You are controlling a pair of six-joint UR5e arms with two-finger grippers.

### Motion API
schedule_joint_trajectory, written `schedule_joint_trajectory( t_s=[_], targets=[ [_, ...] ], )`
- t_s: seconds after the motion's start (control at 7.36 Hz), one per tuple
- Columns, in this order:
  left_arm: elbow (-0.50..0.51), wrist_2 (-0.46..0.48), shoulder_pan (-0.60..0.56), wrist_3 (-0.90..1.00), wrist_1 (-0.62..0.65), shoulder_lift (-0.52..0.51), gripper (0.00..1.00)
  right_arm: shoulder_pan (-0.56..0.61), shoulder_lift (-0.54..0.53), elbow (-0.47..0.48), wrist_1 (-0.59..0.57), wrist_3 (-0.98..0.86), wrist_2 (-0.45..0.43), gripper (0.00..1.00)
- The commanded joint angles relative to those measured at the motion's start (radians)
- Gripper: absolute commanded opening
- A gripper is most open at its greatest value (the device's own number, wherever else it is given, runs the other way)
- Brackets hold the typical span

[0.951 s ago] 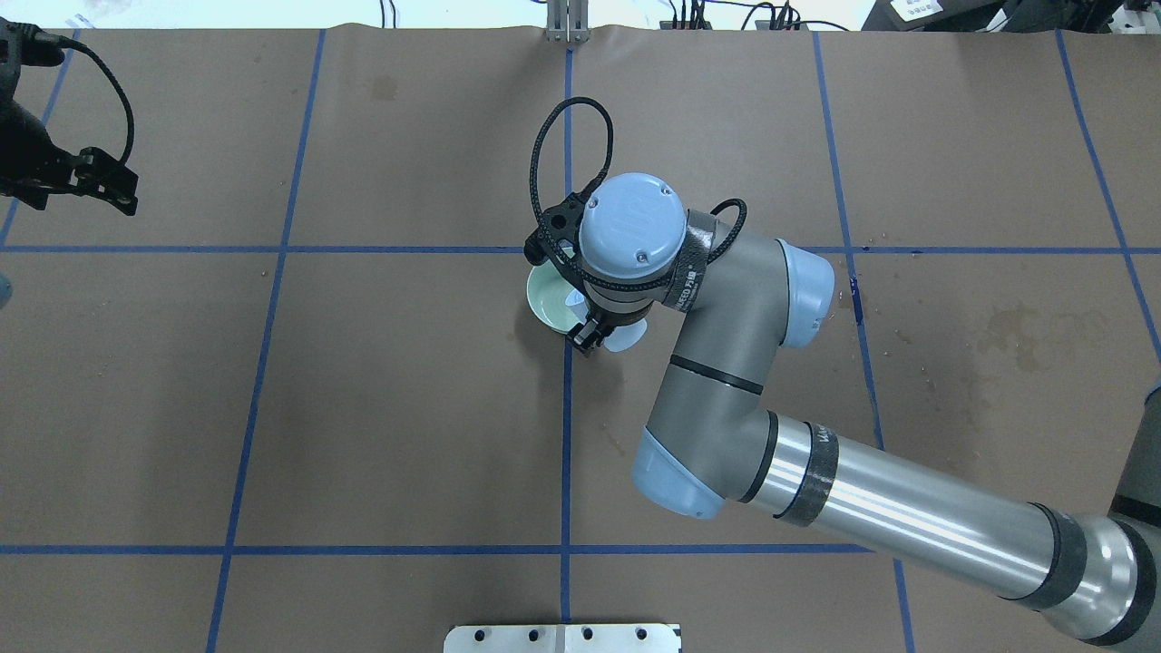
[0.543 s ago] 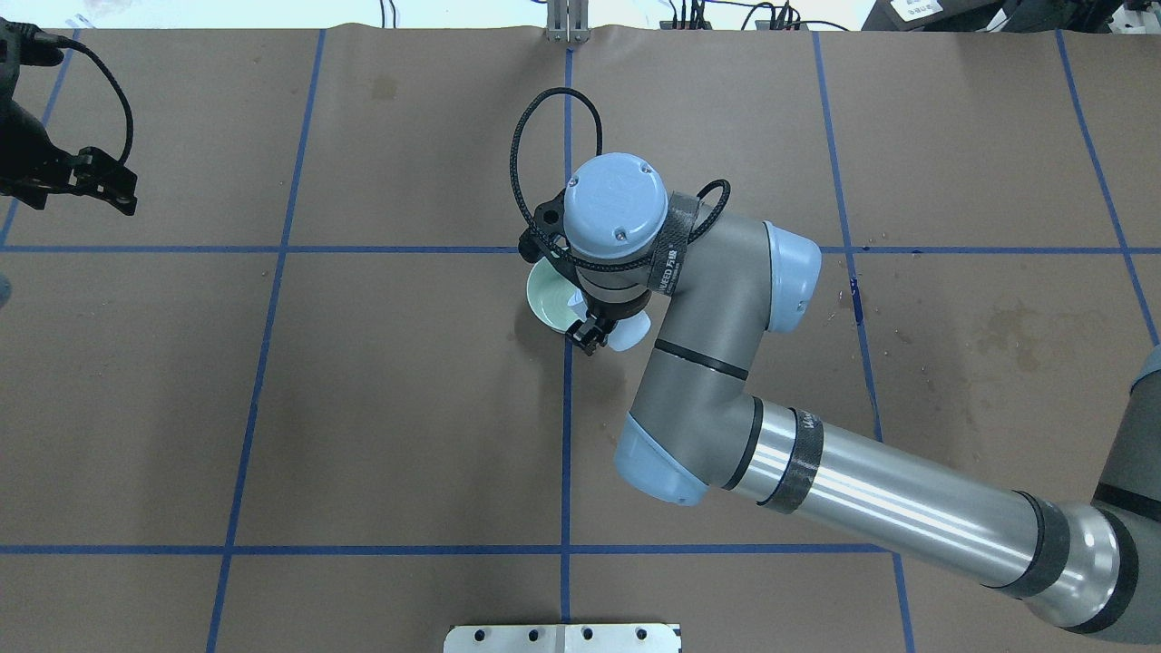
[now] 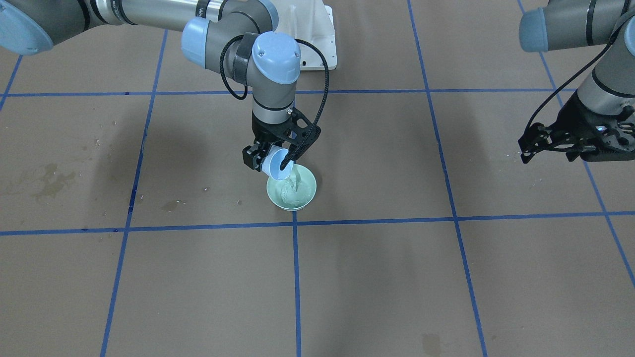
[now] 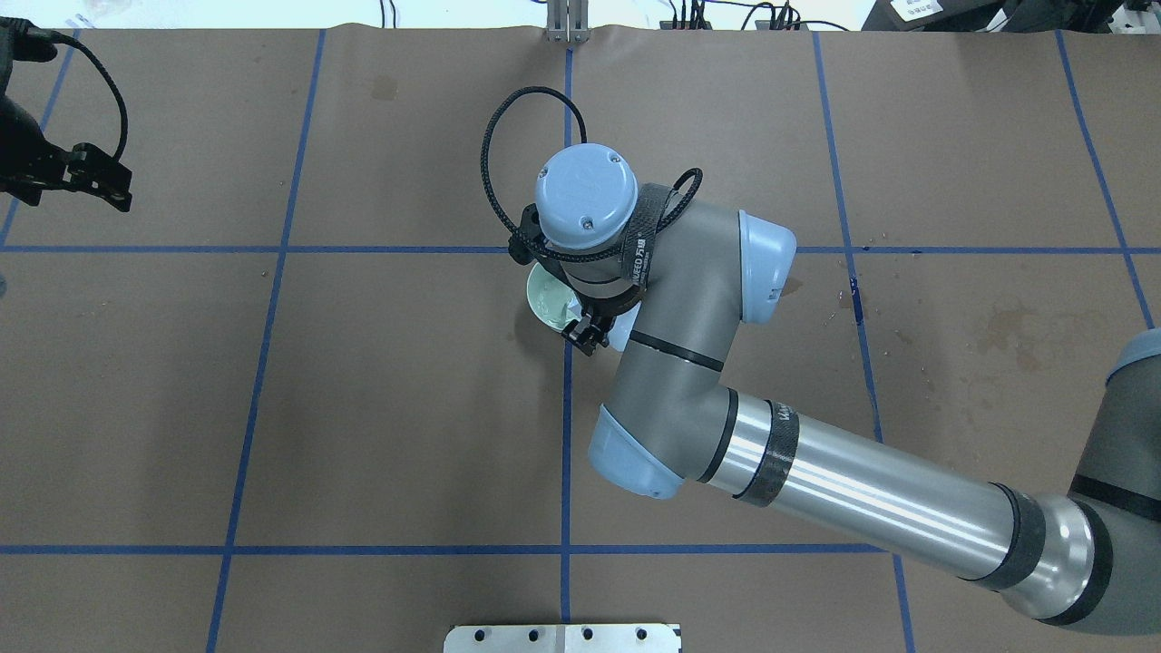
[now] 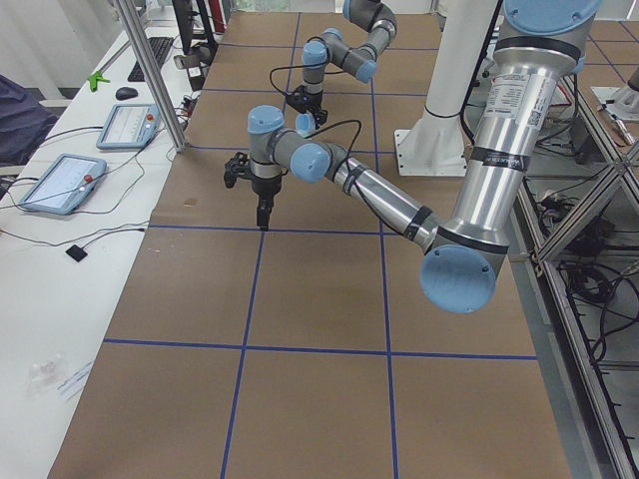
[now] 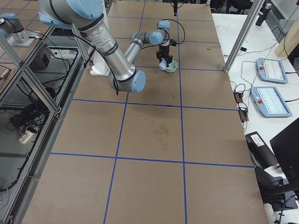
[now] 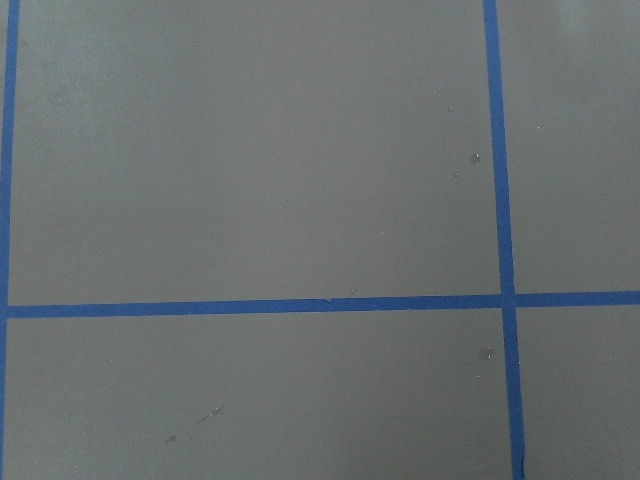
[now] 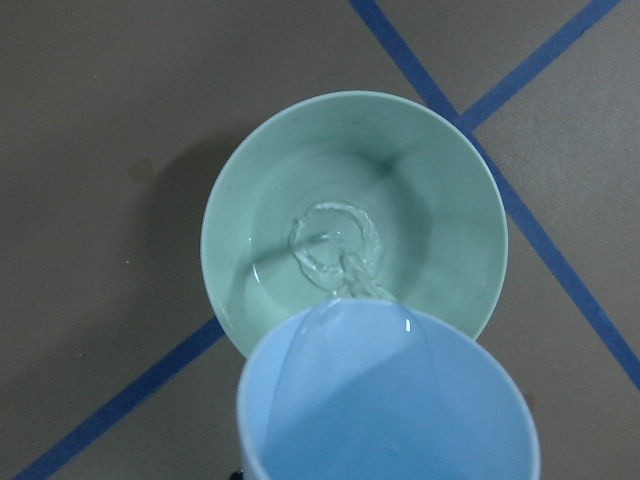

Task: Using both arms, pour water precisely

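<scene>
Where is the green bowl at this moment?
In the front-facing view the bowl stands near the middle of the table, just above a blue tape crossing, under the lip of the tilted cup.

Surface (image 4: 381, 408): brown paper cover, blue tape grid (image 4: 566, 508), dried stains (image 4: 1016, 326).
Beside surface: white desk (image 5: 50, 289), two tablets (image 5: 58, 183), loose cables.
At surface's edge: aluminium post (image 5: 153, 75).
Behind surface: metal frame (image 6: 46, 95), floor cables.

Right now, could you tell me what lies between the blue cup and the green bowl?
Only a thin stream of water, cup to bowl, clearest in the right wrist view.
</scene>
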Motion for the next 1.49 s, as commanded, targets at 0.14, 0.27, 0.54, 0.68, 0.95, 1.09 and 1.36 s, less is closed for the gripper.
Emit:
schedule_joint_trajectory(
  t_s=[0.14,0.27,0.54,0.68,0.95,1.09,1.36],
  targets=[
    [0.0,0.0,-0.001,-0.001,0.002,-0.002,1.0,-0.001,0.014,-0.017,-0.048,-0.007,-0.004,0.0],
    [0.0,0.0,-0.001,-0.001,0.002,0.0,1.0,-0.001,0.039,-0.025,-0.101,-0.021,-0.006,0.0],
    [0.002,0.0,-0.001,-0.001,0.002,0.0,1.0,-0.003,0.046,-0.032,-0.115,-0.029,-0.006,0.0],
    [0.002,0.0,-0.001,-0.001,0.002,0.0,1.0,-0.003,0.088,-0.073,-0.144,-0.029,-0.007,0.0],
    [0.003,0.0,-0.001,0.001,0.002,0.0,1.0,-0.004,0.143,-0.117,-0.186,-0.03,-0.03,0.0],
    [0.003,0.0,-0.001,0.001,0.002,0.0,1.0,-0.006,0.143,-0.123,-0.186,-0.03,-0.032,0.0],
    [0.002,0.0,-0.001,0.001,0.002,0.0,1.0,-0.01,0.141,-0.126,-0.185,-0.03,-0.039,0.0]
  ],
)
